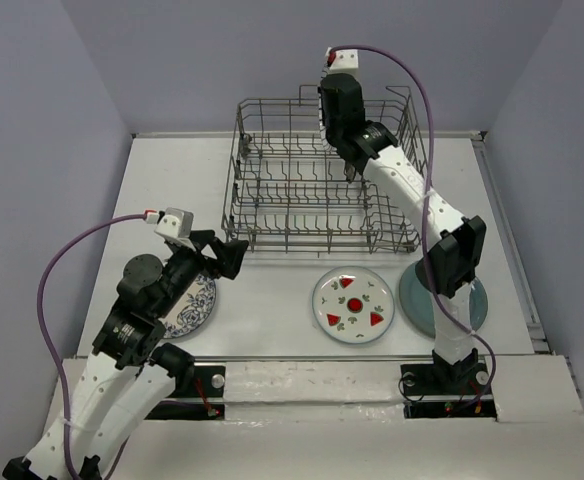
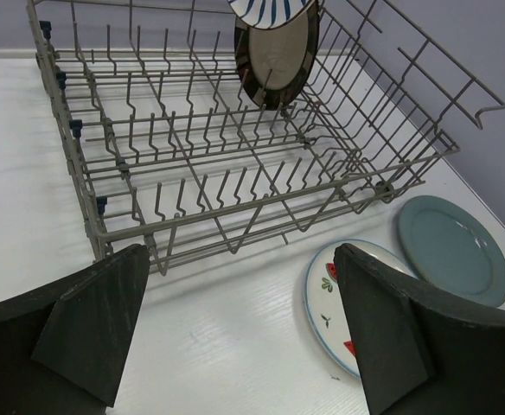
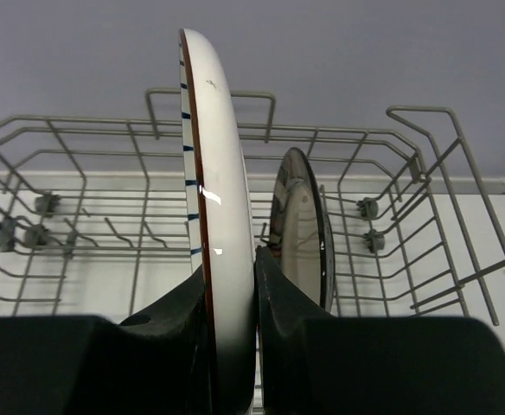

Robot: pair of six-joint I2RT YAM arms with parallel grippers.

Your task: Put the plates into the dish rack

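The right gripper [image 3: 232, 290] is closed tightly on the rim of the striped plate [image 3: 218, 173]. It holds the plate on edge above the far right part of the dish rack [image 1: 302, 243], because a plate fits between the upright tines only when it stands vertical. Just beside it the dark plate [image 3: 300, 233] already stands in a slot, so I think the striped one is meant for the neighbouring slot and must come down straight, without knocking it. The left gripper [image 2: 244, 337] is empty, its fingers [image 2: 97, 324] spread fully apart, near the front left corner of the rack, with the floral plate [image 1: 197, 310] lying under its arm. The fruit plate [image 1: 354, 304] and the teal plate [image 2: 451, 246] lie flat on the table [image 1: 272, 320] in front of the rack.
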